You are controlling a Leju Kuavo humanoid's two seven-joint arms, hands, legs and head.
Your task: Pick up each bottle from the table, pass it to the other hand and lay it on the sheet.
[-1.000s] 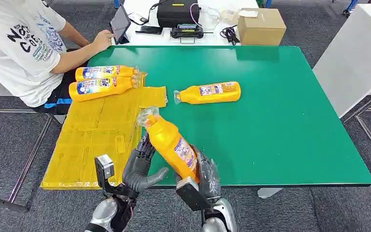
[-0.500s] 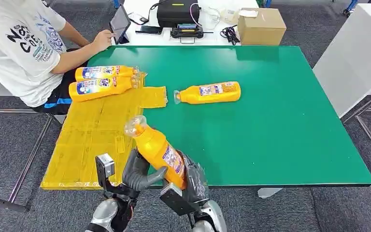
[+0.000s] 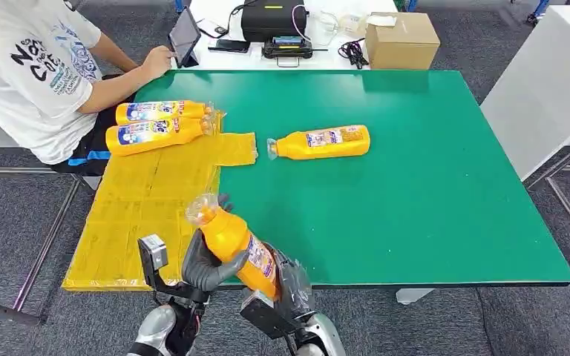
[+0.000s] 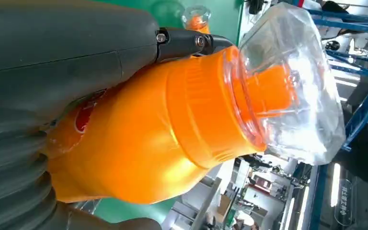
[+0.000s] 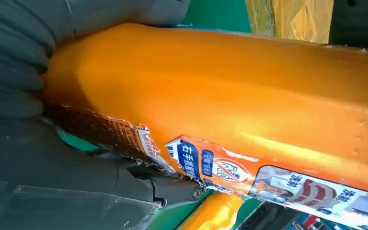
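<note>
An orange bottle [image 3: 231, 239] with a clear cap is tilted in the air over the table's near edge, cap pointing up and left. My right hand [image 3: 291, 285] holds its lower body, fingers wrapped round the labelled part [image 5: 244, 105]. My left hand [image 3: 206, 263] is open at its upper body just below the neck, thumb across the front [image 4: 52, 62] and the clear cap [image 4: 287, 81] sticking out past it. Another orange bottle [image 3: 319, 142] lies on the green table [image 3: 430, 193]. Two more bottles [image 3: 159, 112] [image 3: 156, 134] lie side by side at the far end of the yellow sheet [image 3: 145, 204].
A person [image 3: 30, 74] in a white shirt sits at the far left, hand at a tablet [image 3: 185, 35]. A cardboard box [image 3: 401, 41] and a black device [image 3: 271, 18] stand on the white table behind. Grey floor surrounds the table.
The held bottle has moved left and toward me. My left hand, open beside it before, now has its thumb and fingers, still open, at the upper body. The right hand kept its hold.
</note>
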